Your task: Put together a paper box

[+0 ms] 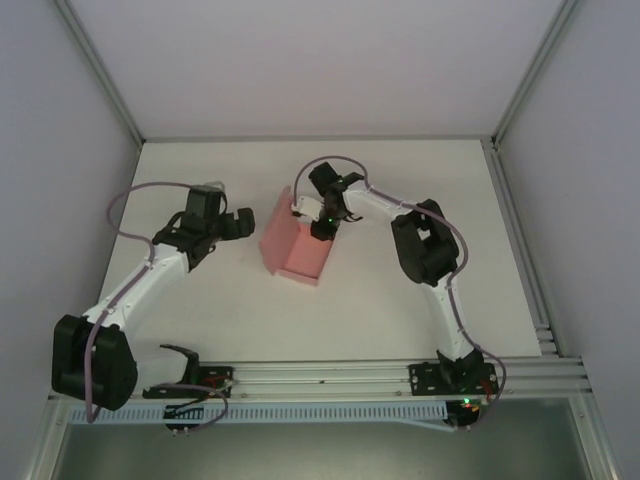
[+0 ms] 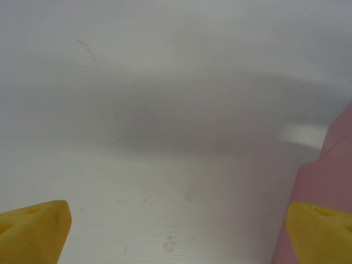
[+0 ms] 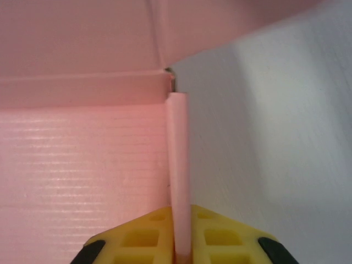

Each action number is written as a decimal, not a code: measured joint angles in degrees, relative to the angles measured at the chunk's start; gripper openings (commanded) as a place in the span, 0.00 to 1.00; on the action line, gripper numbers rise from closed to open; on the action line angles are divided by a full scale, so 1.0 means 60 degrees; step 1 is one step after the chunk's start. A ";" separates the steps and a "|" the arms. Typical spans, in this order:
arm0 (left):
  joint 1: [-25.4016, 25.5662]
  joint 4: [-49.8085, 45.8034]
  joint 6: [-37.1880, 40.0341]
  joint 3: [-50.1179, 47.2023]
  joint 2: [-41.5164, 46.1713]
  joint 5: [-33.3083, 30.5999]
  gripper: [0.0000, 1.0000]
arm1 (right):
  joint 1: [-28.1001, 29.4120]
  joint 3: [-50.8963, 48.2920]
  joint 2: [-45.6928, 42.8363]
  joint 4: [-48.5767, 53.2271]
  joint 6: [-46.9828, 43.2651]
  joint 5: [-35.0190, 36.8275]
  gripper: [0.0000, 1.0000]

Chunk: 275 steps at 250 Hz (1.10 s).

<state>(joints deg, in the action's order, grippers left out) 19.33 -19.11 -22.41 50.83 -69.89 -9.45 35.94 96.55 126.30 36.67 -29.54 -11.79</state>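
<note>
**Item: paper box [image 1: 296, 247], pale pink corrugated card, part-assembled.**

- Location: on the white table [image 1: 420, 310], between the two pincers. Its far right corner sits directly under the right pincer [image 1: 320, 222]. Its left panel is just beside the left pincer [image 1: 238, 222], and whether they touch cannot be told.
- Right pincer [image 3: 181, 245]: closed nearly flat on one thin card wall. The wall shows edge-on, running straight out from between the yellow fingers [image 3: 137, 239] to a folded corner of the paper box [image 3: 82, 159]. The box floor lies to the pincer's left and bare table to its right.
- Left pincer [image 2: 176, 236]: spread wide and holding nothing. Its yellow fingers [image 2: 33, 231] are far apart over bare table. Pink card of the paper box [image 2: 330, 170] rises at its right-hand finger.
- Done, by appearance: the sheet is no longer flat. The base is down, the panel on the left pincer's side stands raised, and the wall in the right pincer's grip stands upright against a creased corner.
- Left to do, by judgement: the end nearest the arm bases has a low wall standing. The lid stands open on the left, and no tab can be seen locked. The remaining walls need raising, the flaps tucking in and the corners securing. Roughly the early-to-middle stage.
</note>
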 measured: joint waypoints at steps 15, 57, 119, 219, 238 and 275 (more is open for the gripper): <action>0.0000 0.0000 -0.0040 0.0000 0.0153 -0.0091 1.00 | 0.0000 -0.0688 -0.0481 -0.0342 0.0973 0.0441 0.05; 0.0000 0.0004 -0.0197 0.0000 0.0441 -0.0288 1.00 | 0.0029 -0.2586 -0.1945 -0.1096 0.5009 0.2146 0.04; 0.0000 0.0022 -0.0215 0.0000 0.0444 -0.0157 1.00 | 0.0324 -0.5388 -0.3625 -0.2076 1.0819 0.3497 0.08; 0.0000 0.0765 0.0408 -0.0262 0.0146 0.1596 1.00 | 0.0663 -0.5504 -0.3730 -0.2619 1.1839 0.3646 0.37; 0.0000 0.1144 0.0882 -0.0251 -0.0076 0.2342 1.00 | 0.0663 -0.5435 -0.3982 -0.2503 1.1635 0.3818 0.49; 0.0000 0.1421 0.2022 0.0437 -0.1341 0.3785 1.00 | 0.0514 -0.4874 -0.4619 -0.2229 1.0688 0.4076 0.64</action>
<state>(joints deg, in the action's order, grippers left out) 19.33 -10.59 -10.28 53.45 -77.93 13.26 39.03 67.31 98.59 23.29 34.59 12.67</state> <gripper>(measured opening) 0.997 0.599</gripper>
